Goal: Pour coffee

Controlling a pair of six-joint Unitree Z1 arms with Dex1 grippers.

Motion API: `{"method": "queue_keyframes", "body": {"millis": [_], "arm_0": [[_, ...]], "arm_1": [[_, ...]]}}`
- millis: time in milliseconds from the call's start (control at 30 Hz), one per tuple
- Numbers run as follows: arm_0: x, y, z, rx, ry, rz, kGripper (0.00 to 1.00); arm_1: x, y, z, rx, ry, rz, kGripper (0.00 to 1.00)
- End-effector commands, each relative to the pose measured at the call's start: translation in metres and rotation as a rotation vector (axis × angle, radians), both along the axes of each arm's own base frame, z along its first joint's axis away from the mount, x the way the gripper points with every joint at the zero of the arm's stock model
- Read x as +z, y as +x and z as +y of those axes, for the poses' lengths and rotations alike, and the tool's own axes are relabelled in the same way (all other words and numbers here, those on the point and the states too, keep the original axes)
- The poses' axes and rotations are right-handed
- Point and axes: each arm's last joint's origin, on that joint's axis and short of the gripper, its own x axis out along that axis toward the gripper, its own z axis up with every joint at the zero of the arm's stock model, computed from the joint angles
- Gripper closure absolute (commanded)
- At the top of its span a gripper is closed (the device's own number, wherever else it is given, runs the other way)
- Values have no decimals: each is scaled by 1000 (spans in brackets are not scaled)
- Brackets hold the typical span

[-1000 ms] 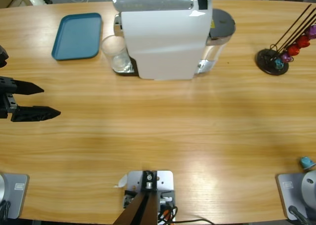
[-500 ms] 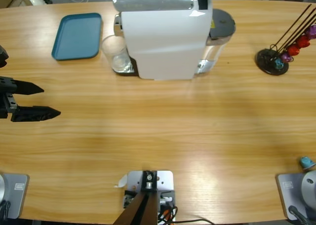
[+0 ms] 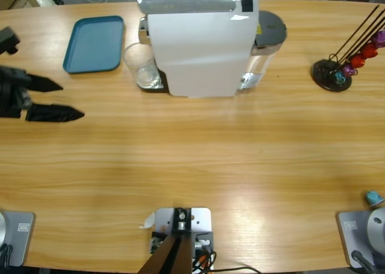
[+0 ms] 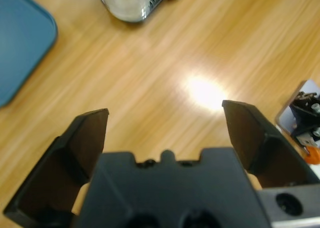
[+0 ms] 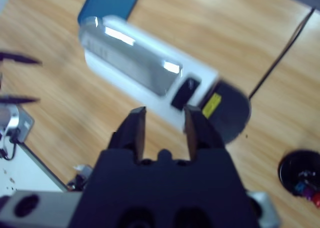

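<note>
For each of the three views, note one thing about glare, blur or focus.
High view: sharp, with soft sheen on the table. Left wrist view: a bright glare spot on the wood between the open left gripper jaws; the glass is slightly soft. Right wrist view: blurred throughout, the coffee machine smeared with glare on its top.

The left gripper is matte black: two broad, wedge-shaped jaws with flat inner faces rise from a blocky black body that has a small notch at its top edge and round recesses below. The right gripper is likewise black, with two narrower, blunt-tipped jaws on a chunky body and a grey piece beside it.
</note>
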Motion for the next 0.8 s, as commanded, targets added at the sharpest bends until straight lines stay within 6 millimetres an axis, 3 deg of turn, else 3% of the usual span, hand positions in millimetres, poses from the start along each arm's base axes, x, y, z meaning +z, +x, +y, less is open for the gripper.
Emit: {"method": "queue_keyframes", "body": {"millis": [33,200,400,633,800], "arm_0": [[-5,36,-19,-44,26,-14,0],[3,46,-23,-60,19,-54,0],[4,48,-24,-74,12,-76,0],[10,43,-17,-55,6,-93,0],[9,37,-15,-68,10,-97,0]], "arm_1": [[-46,-88,-55,-20,-32,-71,0],[-79,-110,-78,-126,-29,-259,0],[-97,-124,-88,-144,-59,-244,0],[-93,-122,-87,-149,-36,-268,0],[-104,-130,-91,-145,-43,-251,0]]}}
